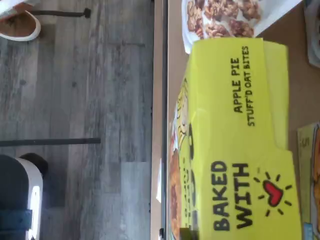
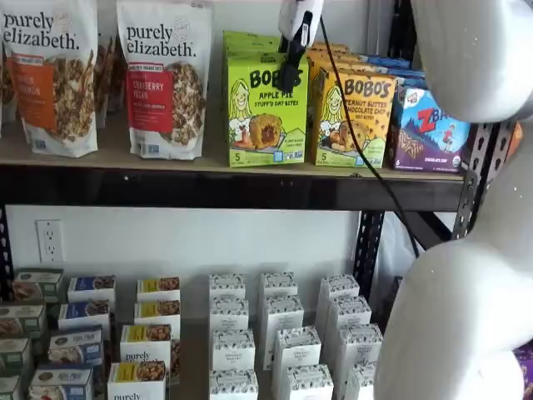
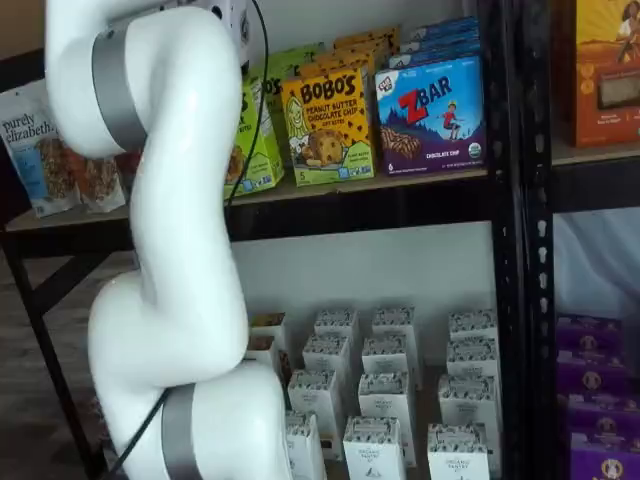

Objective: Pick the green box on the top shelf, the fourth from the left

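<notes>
I see the green box (image 2: 266, 110) standing upright at the front of the top shelf (image 2: 225, 188), its long axis vertical. My gripper (image 2: 290, 77) hangs directly over its upper right corner, seemingly touching; whether the fingers are closed on it I cannot tell. The arm hides most of it elsewhere.

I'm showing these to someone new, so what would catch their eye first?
Probably the big white arm filling the foreground in both shelf views. Next, the green box at the front of the top shelf, with the gripper hanging at its upper right corner; its black fingers show no clear gap. In the wrist view, that box's bright top panel reading "Apple Pie" dominates.
</notes>
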`<state>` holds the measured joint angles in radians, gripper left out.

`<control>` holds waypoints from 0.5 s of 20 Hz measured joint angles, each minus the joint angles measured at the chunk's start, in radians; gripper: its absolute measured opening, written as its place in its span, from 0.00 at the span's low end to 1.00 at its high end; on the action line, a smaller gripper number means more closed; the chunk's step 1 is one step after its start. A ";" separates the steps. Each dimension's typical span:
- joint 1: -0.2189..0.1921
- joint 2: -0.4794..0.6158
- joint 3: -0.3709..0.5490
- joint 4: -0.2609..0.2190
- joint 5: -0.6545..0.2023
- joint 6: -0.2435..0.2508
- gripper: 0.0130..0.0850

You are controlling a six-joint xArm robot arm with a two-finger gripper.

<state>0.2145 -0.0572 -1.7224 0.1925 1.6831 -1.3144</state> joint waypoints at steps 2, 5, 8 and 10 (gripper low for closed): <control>-0.004 -0.005 0.001 0.000 0.009 -0.003 0.28; -0.009 -0.013 0.006 -0.002 0.018 -0.008 0.28; -0.014 -0.021 0.011 0.000 0.026 -0.012 0.28; -0.018 -0.029 0.019 0.007 0.022 -0.014 0.22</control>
<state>0.1969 -0.0863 -1.7030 0.1997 1.7050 -1.3285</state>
